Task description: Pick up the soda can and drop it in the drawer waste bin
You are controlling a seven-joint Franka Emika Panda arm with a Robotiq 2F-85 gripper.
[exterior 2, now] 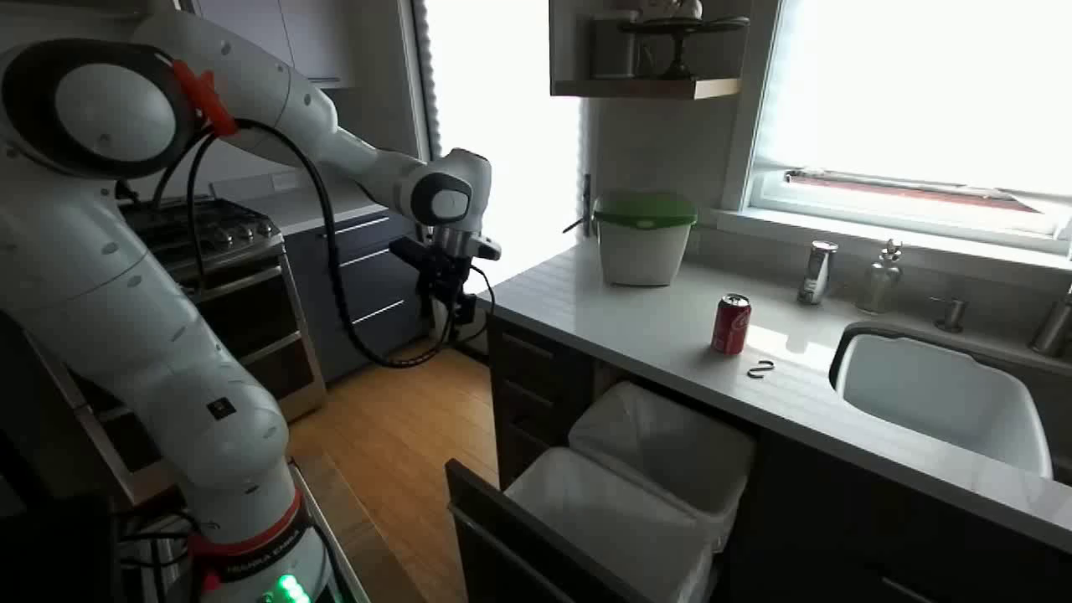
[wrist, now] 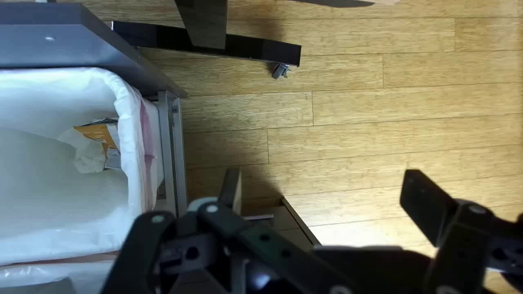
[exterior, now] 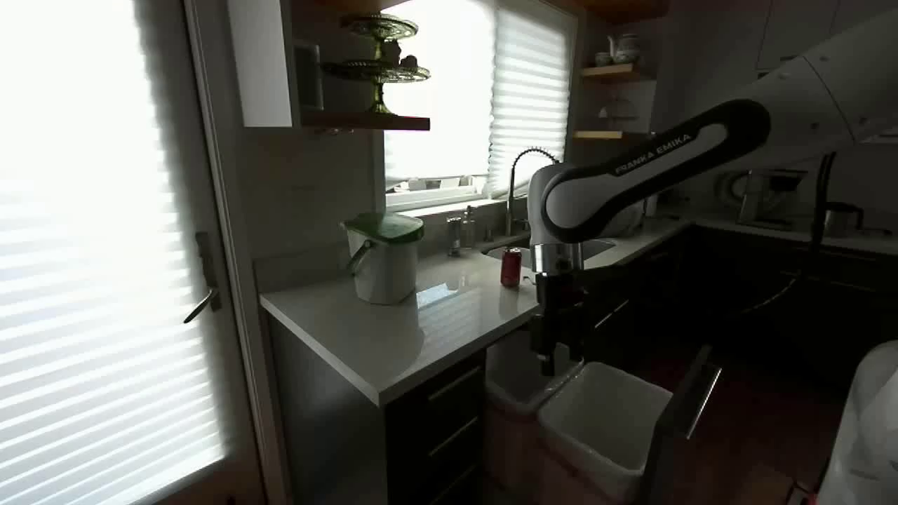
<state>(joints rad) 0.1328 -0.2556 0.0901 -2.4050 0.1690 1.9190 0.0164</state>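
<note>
The dark-red soda can (exterior: 511, 268) stands upright on the white counter, near its front edge by the sink. It also shows in an exterior view (exterior 2: 731, 325) and is out of the wrist view. The drawer waste bin (exterior 2: 511, 536) is pulled out below the counter, with two pale tubs lined with white bags. A tub rim shows at the left in the wrist view (wrist: 135, 163), with some scraps inside. My gripper (wrist: 322, 183) is open and empty, its fingers wide apart above the wooden floor, beside the drawer. It also shows in both exterior views (exterior: 559, 361) (exterior 2: 448, 314), away from the can.
A pale container with a green lid (exterior 2: 645, 239) stands at the counter's far end. A metal S-hook (exterior 2: 760, 369) lies next to the soda can. A silver can (exterior 2: 816, 272), a glass bottle (exterior 2: 881, 280) and the sink (exterior 2: 938, 402) are farther along.
</note>
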